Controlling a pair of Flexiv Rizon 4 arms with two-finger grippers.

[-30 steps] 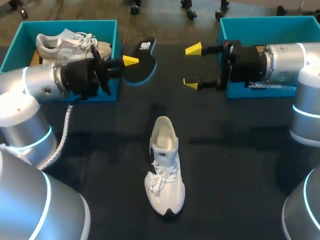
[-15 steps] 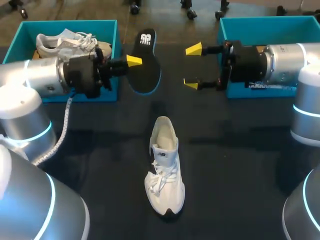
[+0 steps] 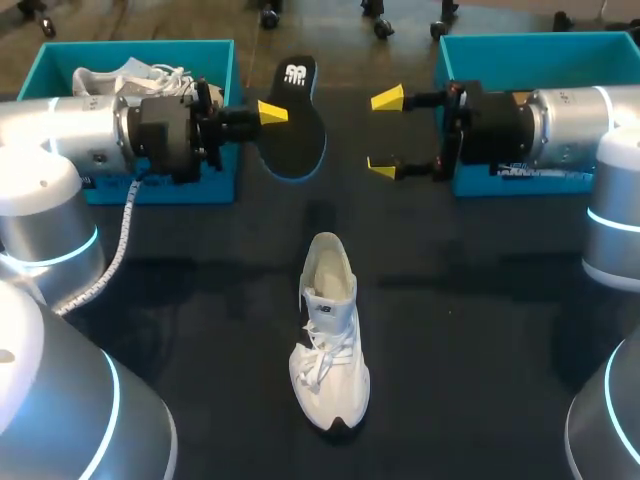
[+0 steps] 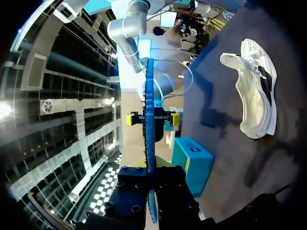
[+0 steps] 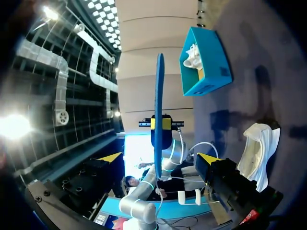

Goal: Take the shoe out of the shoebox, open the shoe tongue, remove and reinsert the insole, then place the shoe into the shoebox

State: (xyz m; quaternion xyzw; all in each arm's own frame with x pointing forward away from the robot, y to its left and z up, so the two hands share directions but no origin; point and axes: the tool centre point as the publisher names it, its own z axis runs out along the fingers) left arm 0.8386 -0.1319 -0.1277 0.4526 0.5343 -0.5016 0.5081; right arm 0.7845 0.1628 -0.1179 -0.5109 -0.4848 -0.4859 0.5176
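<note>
A black insole (image 3: 296, 125) with a blue edge is held up above the table's far side, my left gripper (image 3: 270, 112) shut on its side. In the left wrist view the insole (image 4: 149, 96) stands edge-on out of the gripper (image 4: 151, 191). My right gripper (image 3: 385, 133) faces it from a short way off, open and holding nothing. In the right wrist view the insole (image 5: 158, 96) hangs ahead of the right gripper (image 5: 159, 158), between its spread yellow tips. The white shoe (image 3: 328, 340) lies mid-table, toe toward me, also visible as the shoe (image 4: 254, 96) and shoe (image 5: 259, 143).
A teal shoebox (image 3: 218, 170) at the far left holds another white shoe (image 3: 125, 78). A second teal box (image 3: 530, 45) sits at the far right behind my right arm. A white cable (image 3: 118, 255) hangs from my left arm.
My left arm has shifted the held-up insole slightly rightward, turning it a little so that its face shows more fully in the head view. The right arm and the shoe have stayed put.
</note>
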